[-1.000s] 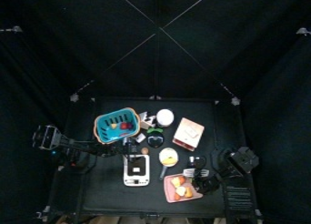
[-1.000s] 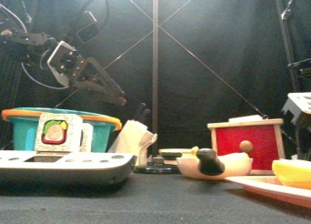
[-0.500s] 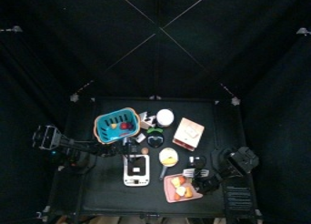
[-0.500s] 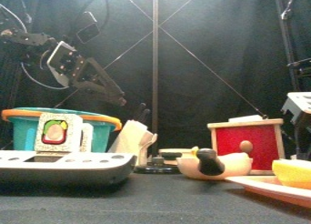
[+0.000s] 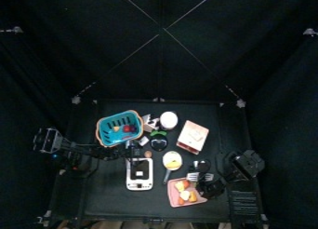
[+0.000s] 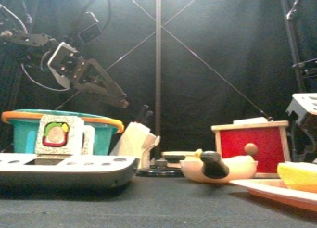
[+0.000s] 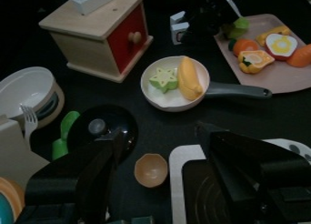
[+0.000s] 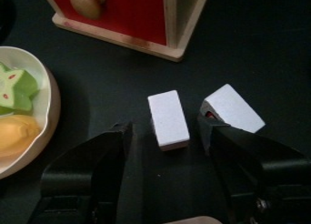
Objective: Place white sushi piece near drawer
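Basically done: white sushi piece [image 8: 168,120] lies on the bench just in front of the drawer [image 8: 122,18], released.
Seen from the right wrist, the piece lies flat on the dark bench [image 8: 267,55], close to the red-fronted wooden drawer box but not touching it, with a second white block [image 8: 235,107] just beside it, apart by a thin gap. Right fingers [image 8: 176,159] straddle the piece, spread wide with clear space each side, holding nothing. Bowl with green star and yellow food [image 8: 18,105] sits off to the drawer's side. Left fingers [image 7: 158,168] hang open and empty near the small orange cup, well away from the drawer. Judged left to do: only lift the right arm clear; placement looks fine.
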You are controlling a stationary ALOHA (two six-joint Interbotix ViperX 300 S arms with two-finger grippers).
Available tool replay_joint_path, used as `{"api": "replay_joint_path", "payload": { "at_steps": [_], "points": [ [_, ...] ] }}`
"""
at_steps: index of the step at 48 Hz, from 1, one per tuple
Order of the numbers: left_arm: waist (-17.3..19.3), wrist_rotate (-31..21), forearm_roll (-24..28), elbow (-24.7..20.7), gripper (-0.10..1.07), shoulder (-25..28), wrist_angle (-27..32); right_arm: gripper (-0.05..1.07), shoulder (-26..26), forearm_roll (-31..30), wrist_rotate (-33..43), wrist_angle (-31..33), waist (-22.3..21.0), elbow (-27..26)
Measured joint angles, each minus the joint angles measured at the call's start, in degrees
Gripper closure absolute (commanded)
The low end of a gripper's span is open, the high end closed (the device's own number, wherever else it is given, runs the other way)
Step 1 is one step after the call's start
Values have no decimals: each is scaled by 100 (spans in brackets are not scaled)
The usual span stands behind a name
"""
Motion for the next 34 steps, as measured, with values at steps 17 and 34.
{"api": "replay_joint_path", "payload": {
  "at_steps": [17, 34],
  "points": [
    [0, 9, 0, 9, 1, 9, 9, 11, -53, -352, -79, 149, -70, -88],
    [0, 0, 0, 18, 1, 9, 9, 11, -316, -466, -729, 396, -264, -132]
  ]
}}
